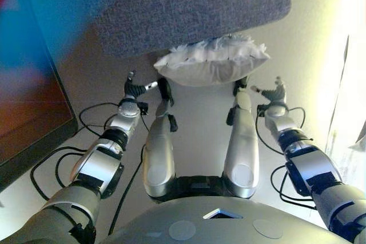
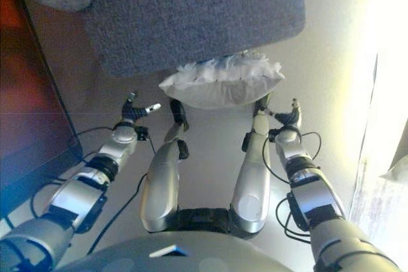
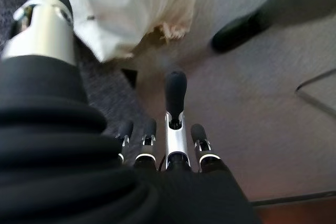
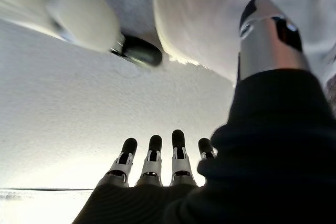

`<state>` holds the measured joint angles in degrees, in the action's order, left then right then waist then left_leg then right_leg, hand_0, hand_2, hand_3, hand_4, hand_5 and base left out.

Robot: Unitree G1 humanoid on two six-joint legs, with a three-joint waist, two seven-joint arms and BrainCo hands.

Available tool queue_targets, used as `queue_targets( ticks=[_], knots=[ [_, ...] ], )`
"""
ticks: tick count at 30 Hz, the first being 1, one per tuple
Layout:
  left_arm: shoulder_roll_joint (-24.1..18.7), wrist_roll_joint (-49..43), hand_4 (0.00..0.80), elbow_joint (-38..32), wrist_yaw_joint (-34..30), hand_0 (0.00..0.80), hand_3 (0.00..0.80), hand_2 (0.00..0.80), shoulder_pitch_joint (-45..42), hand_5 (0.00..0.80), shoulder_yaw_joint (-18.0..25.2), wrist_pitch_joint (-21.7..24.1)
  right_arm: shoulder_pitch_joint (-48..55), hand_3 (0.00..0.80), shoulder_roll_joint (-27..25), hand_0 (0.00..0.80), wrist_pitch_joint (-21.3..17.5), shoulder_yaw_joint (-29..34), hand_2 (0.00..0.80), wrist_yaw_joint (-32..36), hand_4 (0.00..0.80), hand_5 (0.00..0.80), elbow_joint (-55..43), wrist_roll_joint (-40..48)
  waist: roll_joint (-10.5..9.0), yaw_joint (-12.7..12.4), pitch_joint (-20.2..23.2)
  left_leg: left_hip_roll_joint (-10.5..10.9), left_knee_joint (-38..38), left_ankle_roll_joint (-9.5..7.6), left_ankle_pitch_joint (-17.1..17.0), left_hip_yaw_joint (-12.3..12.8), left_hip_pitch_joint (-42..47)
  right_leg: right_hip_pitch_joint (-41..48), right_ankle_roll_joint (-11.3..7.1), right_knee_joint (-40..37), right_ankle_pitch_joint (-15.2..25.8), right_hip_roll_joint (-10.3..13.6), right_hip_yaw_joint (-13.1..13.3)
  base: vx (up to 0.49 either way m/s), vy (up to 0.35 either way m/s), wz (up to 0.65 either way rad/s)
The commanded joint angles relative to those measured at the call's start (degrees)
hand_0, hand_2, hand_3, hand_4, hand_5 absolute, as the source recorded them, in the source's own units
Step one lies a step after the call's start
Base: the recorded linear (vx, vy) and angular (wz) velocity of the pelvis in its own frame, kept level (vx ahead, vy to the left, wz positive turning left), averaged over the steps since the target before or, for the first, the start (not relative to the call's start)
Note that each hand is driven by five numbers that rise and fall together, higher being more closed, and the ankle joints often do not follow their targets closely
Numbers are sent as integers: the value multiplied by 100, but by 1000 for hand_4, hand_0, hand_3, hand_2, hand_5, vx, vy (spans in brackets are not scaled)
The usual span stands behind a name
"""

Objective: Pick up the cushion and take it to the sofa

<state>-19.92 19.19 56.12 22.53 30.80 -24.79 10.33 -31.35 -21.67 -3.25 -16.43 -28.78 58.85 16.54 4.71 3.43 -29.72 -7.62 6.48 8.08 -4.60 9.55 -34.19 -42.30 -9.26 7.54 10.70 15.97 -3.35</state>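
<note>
A white cushion with a frilled top edge lies on the pale floor against the front of the grey sofa. My left hand is to its left, a short way from the cushion's corner, empty, with its fingers straight and open. My right hand is just right of the cushion, empty, with its fingers relaxed. The cushion shows past the thumb in the left wrist view and in the right wrist view. Neither hand touches it.
A dark reddish-brown panel stands along the left side. A bright white curtain hangs at the right. Pale floor lies between my hands and in front of the sofa.
</note>
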Motion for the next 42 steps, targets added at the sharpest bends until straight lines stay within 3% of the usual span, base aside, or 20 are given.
queue_targets(
  ticks=[1, 6, 9, 14, 21, 25, 34, 38, 39, 40, 42],
  knots=[
    [131, 260, 0, -223, 612, 0, 0, 0, 6, 0, 48, 129, 244, 0, -60, 0, -40, -44, 0, -664, 0, 0, -508, 111, 55, 169, -7, -485, 594, 199, -42, -383, -1092, -684, -144, 559, -467, -10, 138, -41, 20, -12],
    [198, 543, 0, -818, 1267, 0, 0, 0, 80, 0, 143, 214, 478, 0, -254, 0, -194, -92, 0, -1752, 0, 0, -1886, -422, -49, 344, -7, -557, 635, 199, -107, -424, -1737, -1349, -68, 660, -469, -245, 336, -23, -13, -14],
    [183, 824, 0, -1046, 1537, 0, 0, 0, 194, 0, 313, 318, 379, 0, -398, 0, -173, -33, 0, -2015, 0, 0, -2480, -763, -106, 375, -7, -578, 670, 189, -163, -545, -2166, -1790, -41, 742, -443, -321, 410, -31, -52, -15],
    [68, 818, 0, -1232, 1600, 0, 0, 0, 449, 0, 435, 457, 127, 0, -566, 0, -245, 26, 0, -1946, 0, 0, -2755, -821, -211, 338, -7, -600, 885, 192, -105, -725, -2773, -2370, -47, 977, -488, -354, 362, -16, -104, -3],
    [-275, 934, 0, -1420, 1593, 0, 0, 0, 964, 0, 544, 503, -508, 0, -879, 0, -731, -17, 0, -1682, 0, 0, -2756, -1178, -376, 156, -7, -568, 1261, 173, -66, -1080, -3882, -3356, -51, 1316, -443, -236, 249, -4, -133, 18],
    [-455, 1123, 0, -1517, 1541, 0, 0, 0, 1206, 0, 587, 587, -1016, 0, -1203, 0, -900, -174, 0, -1192, 0, 0, -2713, -1114, -412, 33, -7, -547, 1428, 190, -18, -1262, -4306, -3697, -83, 1496, -518, -150, 190, 6, -82, 24],
    [-799, 1587, 0, -1690, 930, 0, 0, 0, 1819, 0, 534, 580, -1976, 0, -1478, 0, -1439, -820, 0, 753, 0, 0, -2575, -967, -460, -207, -7, -444, 1476, 242, -72, -1558, -4908, -4189, -178, 1503, -481, 34, 69, 19, -43, 19],
    [-814, 2047, 0, -1952, -72, 0, 0, 0, 1799, 0, 369, 401, -2126, 0, -1582, 0, -1647, -1142, 0, 2065, 0, 0, -2874, -623, -425, -282, -7, -390, 1408, 267, -95, -1622, -4959, -4215, -230, 1401, -450, 116, 23, 30, 5, 20],
    [-794, 2847, 0, -1998, -861, 0, 0, 0, 1758, 0, 320, -101, -2135, 0, -1630, 0, -1665, -1196, 0, 2456, 0, 0, -3020, -323, -424, -292, -7, -391, 1397, 263, -113, -1628, -4952, -4205, -242, 1415, -447, 143, 16, 19, 19, 17],
    [-765, 2514, 264, -1813, -1337, 264, 264, 264, 1847, 264, 228, 388, -2228, 0, -1609, 0, -1725, -1286, 0, 2896, 0, 0, -2988, 96, -449, -273, -7, -409, 1426, 270, -122, -1613, -4945, -4189, -249, 1484, -466, 159, 9, 7, 31, 16],
    [-816, 3247, 800, -1560, -2630, 800, 800, 800, 1983, 800, -86, 194, -2400, 0, -1642, 0, -1816, -1465, 0, 4027, 0, 0, -2903, 929, -483, -244, -7, -424, 1442, 298, -98, -1607, -4920, -4171, -259, 1492, -468, 181, 4, 0, 29, 13]
  ],
)
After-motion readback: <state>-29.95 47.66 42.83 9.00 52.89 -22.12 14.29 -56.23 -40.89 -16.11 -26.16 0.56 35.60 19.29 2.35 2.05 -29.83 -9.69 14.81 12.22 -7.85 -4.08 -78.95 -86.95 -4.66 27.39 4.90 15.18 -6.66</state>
